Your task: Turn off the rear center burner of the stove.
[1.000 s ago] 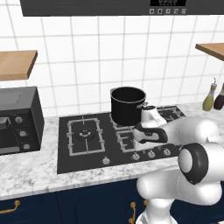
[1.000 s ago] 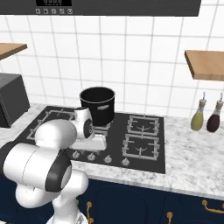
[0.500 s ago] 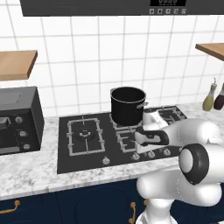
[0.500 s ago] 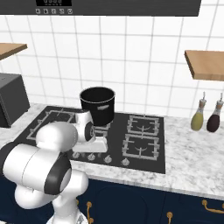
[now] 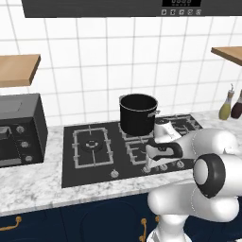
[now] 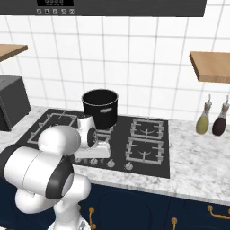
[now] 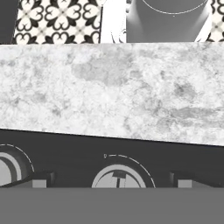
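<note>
We see the stove [image 5: 94, 165] set in a marble counter [image 5: 28, 186], with a black pot [image 5: 137, 114] standing on the rear center burner [image 6: 105, 131] at the far middle of the glass. A dark oven [image 5: 19, 130] with round dials sits on the counter to the left, and two bottles [image 6: 212, 119] stand close together to the right — one olive, one dark. Two wooden shelves hang on the tiled wall, one [image 5: 16, 69] at the left and one [image 6: 211, 66] at the right.

The arm is folded low over the near edge of the stove, its wrist just in front of the pot, and the gripper [image 5: 150, 166] points down at the row of silver knobs. In the hand view one knob [image 7: 119, 178] lies straight below, between the two fingertips [image 7: 38, 180] that show on either side of it, and part of a second knob [image 7: 8, 168] shows beside it. The jaws stand spread around the knob; we cannot tell whether they touch it.
</note>
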### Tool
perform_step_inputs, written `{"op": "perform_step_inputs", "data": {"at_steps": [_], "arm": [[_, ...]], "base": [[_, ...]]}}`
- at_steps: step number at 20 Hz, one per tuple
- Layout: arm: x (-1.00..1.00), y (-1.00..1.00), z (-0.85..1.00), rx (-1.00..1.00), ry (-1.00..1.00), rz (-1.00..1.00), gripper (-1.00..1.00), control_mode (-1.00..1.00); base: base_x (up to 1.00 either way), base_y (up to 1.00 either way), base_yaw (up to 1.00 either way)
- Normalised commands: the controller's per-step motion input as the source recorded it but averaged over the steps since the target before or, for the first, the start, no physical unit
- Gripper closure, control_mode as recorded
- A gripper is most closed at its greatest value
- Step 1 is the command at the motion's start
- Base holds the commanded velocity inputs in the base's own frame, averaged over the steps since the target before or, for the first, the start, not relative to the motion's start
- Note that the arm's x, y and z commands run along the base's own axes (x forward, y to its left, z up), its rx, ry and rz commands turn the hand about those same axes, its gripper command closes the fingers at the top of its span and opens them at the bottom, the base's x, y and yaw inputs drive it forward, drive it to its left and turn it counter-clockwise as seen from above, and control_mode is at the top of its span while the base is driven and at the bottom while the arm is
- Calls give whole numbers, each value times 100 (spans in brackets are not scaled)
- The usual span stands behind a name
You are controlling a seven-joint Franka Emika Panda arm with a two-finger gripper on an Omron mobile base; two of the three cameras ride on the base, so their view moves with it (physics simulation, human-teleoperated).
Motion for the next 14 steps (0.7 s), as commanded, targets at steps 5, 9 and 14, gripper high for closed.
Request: {"op": "perform_step_inputs", "data": {"at_steps": [5,9,14], "arm": [[0,0,-6,0,0,0,-100,-100],[0,0,-12,0,0,0,100,-100],[0,0,-9,0,0,0,100,-100]], "base": [[0,0,0],[0,0,0],[0,0,0]]}}
